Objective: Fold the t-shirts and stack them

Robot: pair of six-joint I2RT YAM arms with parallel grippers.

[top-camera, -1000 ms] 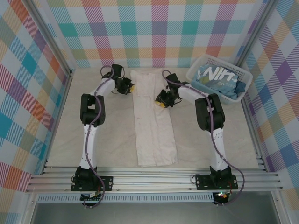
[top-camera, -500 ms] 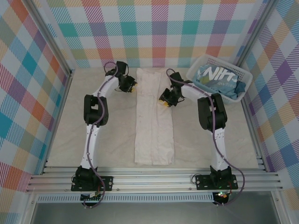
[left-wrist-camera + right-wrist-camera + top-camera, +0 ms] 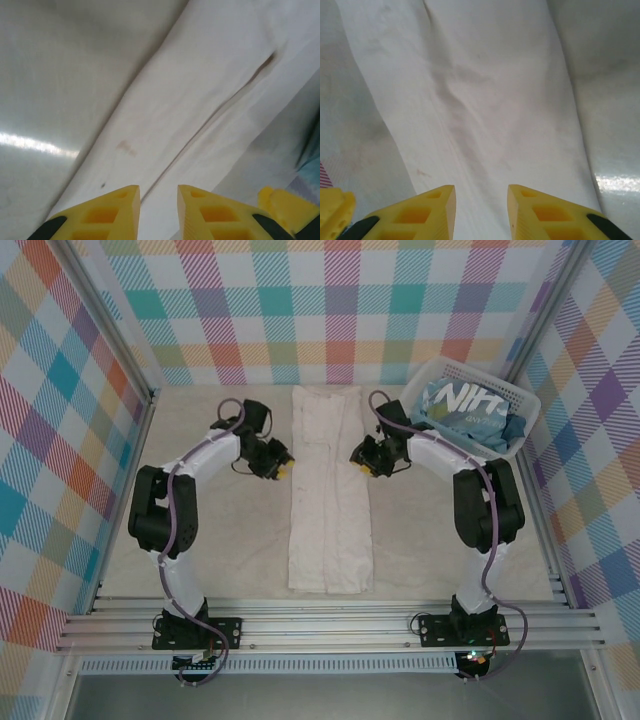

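While left gripper (image 3: 284, 469) and right gripper (image 3: 362, 462) hang slightly parted, empty, two t-shirts show: cream t-shirt (image 3: 328, 500), blue t-shirt (image 3: 465, 408).

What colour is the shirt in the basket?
The shirt is light blue with white lettering; best in top external.

matt cream-white cloth t-shirt (image 3: 328, 490) (faintly wrinkled), slatted white plastic basket (image 3: 524, 430), smooth, faintly glossy table (image 3: 230, 530)

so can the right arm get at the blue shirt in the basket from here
Probably yes: the right gripper hovers beside the folded cream t-shirt, jaws apart and empty, and the light blue t-shirt lies uncovered in the open-topped white basket close by, nothing in between.
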